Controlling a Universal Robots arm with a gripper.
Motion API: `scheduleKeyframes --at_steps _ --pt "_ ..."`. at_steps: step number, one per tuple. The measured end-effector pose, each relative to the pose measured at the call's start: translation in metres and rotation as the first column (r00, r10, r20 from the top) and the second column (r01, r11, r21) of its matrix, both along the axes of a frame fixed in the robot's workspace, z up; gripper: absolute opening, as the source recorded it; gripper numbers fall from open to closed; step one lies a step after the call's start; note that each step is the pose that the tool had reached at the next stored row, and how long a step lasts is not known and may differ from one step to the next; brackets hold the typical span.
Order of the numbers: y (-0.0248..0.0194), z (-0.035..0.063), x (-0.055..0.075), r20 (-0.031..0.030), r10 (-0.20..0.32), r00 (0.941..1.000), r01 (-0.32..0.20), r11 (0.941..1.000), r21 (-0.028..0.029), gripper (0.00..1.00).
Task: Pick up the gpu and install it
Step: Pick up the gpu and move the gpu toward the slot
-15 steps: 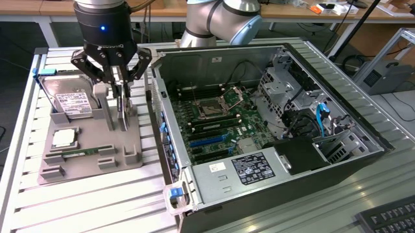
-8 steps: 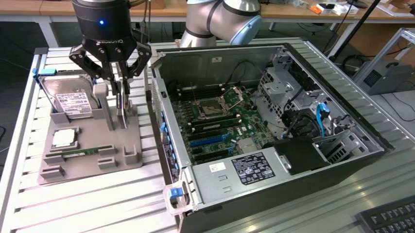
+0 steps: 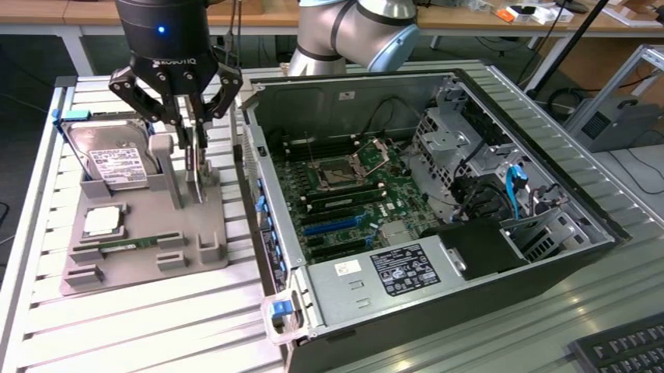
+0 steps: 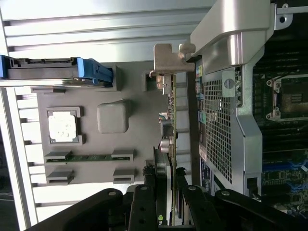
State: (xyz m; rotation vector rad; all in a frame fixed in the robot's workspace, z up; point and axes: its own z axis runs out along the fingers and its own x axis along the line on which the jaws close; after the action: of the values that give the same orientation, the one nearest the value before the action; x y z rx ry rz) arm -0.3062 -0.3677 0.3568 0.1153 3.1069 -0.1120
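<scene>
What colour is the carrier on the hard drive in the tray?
Blue; the carrier shows best in the wrist view.

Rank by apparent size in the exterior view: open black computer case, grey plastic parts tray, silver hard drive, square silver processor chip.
Largest to smallest:
1. open black computer case
2. grey plastic parts tray
3. silver hard drive
4. square silver processor chip

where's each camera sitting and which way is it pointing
Exterior view: off the arm, up high, looking down at the grey parts tray and the open computer case; the arm and pincer show.
Wrist view: on the wrist, looking down along the pincer at the gpu standing in the tray; the black fingers show.
Shared: pincer shut on the gpu, tray, hard drive, case.
</scene>
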Motion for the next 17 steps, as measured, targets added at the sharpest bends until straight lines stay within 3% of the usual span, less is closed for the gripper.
scheduleKeyframes --at_steps 17 --pt "0.0 0.0114 0.0 -0.0001 0.0 1.0 0.0 1.0 0.0 0.27"
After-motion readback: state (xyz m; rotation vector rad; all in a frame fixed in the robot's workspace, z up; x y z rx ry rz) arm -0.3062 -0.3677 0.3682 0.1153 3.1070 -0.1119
